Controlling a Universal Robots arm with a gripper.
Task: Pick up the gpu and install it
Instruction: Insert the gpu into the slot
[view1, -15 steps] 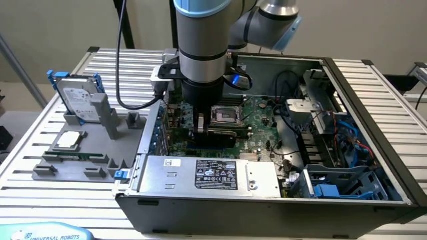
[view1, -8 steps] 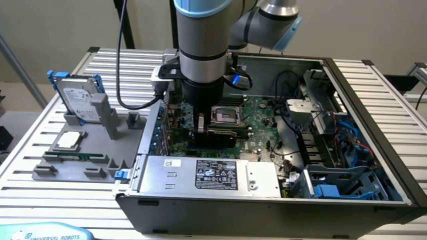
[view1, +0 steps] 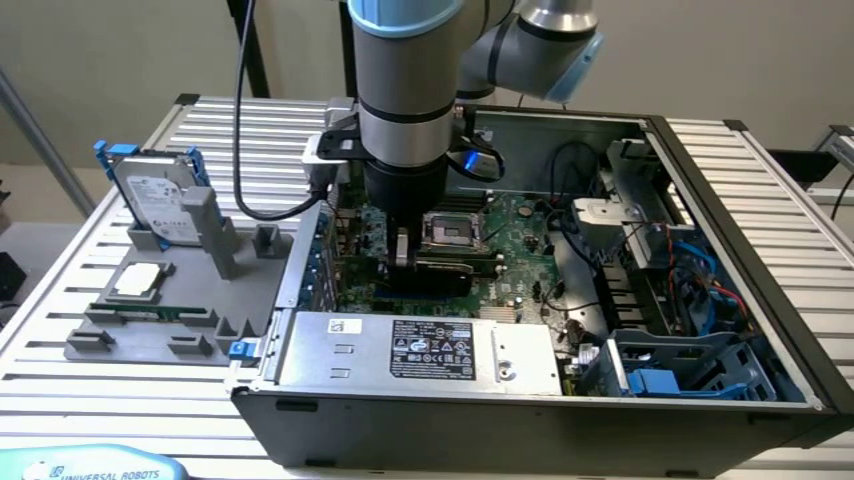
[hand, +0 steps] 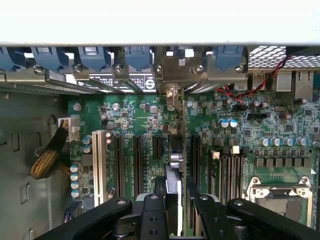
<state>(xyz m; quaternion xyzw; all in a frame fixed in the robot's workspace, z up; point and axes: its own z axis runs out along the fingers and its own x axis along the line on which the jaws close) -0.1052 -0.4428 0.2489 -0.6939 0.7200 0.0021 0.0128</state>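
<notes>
The gpu (hand: 178, 150) stands on edge over the green motherboard (hand: 145, 117), in line with the black expansion slots. Its silver bracket (hand: 172, 75) reaches the rear wall of the case, between the blue latches. My gripper (hand: 176, 195) is shut on the card's middle, with one black finger (hand: 160, 192) on each side. In the exterior view my gripper (view1: 407, 268) is low inside the open computer case (view1: 747, 250), and the dark gpu (view1: 447, 272) sits under it beside the CPU socket (view1: 454, 230).
On the exterior view's left, a grey fixture (view1: 147, 330) holds a hard drive in a blue frame (view1: 154, 195), a CPU chip (view1: 140, 283) and a memory stick (view1: 160, 312). The power supply (view1: 420, 350), a blue drive cage (view1: 674, 365) and cables (view1: 587, 250) crowd the case.
</notes>
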